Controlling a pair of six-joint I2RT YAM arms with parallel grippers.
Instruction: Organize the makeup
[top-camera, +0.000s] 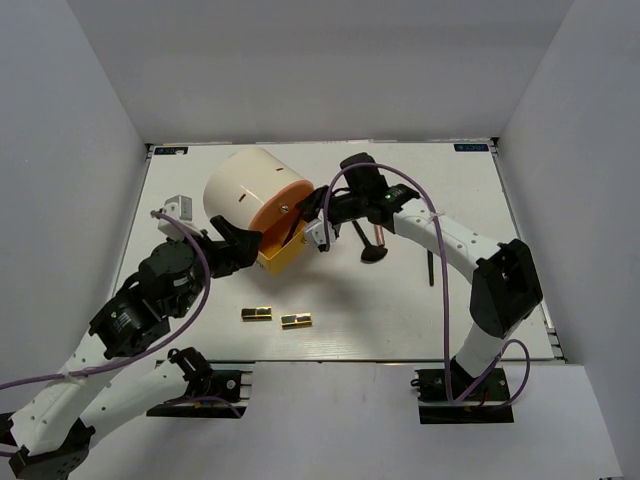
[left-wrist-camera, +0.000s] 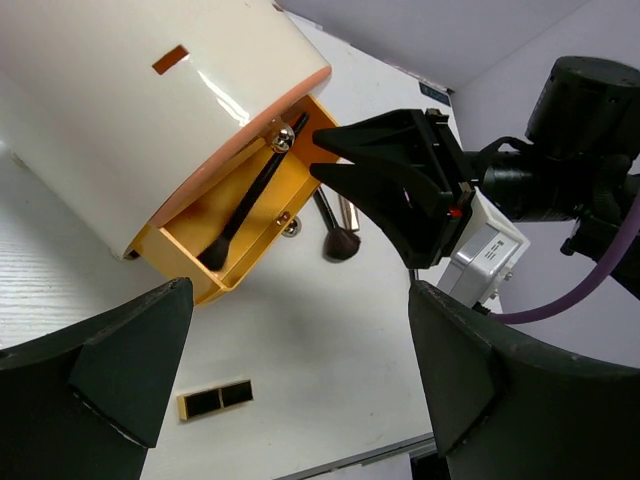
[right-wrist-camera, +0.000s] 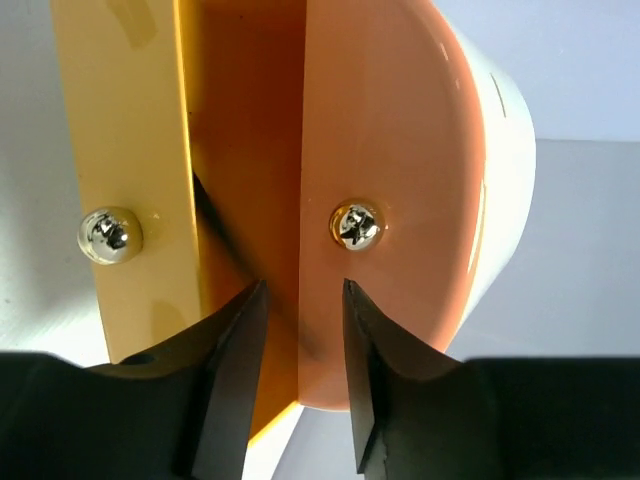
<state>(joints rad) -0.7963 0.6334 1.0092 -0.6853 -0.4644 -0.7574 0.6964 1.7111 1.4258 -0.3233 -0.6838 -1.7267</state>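
two gold-and-black cases lie on the white tabletop (top-camera: 400, 320) near the arms' bases, the left case (top-camera: 256, 314) just beside the right case (top-camera: 295, 321) but not touching it. the left wrist view shows one of them, at the bottom of the picture.

a round cream box (top-camera: 245, 190) with an orange face (right-wrist-camera: 400, 200) lies on its side toward the back of the tabletop. its yellow drawer (top-camera: 283, 252) is pulled out. a slim black brush (left-wrist-camera: 245, 215) lies slantwise inside the drawer, with its tip down in the near corner and its other end up by the shiny knob (left-wrist-camera: 283, 135) on the orange face.

the right tool (left-wrist-camera: 315, 155) sits right at the face of the box, level with that knob. its jaws stand a little apart and hold nothing. from the right wrist its fingers (right-wrist-camera: 235, 380) frame the seam between the drawer front and the orange face.

the left tool (left-wrist-camera: 300, 290) is spread wide with nothing between its fingers (left-wrist-camera: 130, 370). it points at the drawer from the near left, and in the top view it sits close against the box's lower side.

a brush with a round head (top-camera: 373, 252) and a rose-gold lipstick (left-wrist-camera: 347, 212) lie together on the tabletop, just right of the drawer and under the right arm. a slim black stick (top-camera: 431, 268) lies alone further right, too small to tell more.
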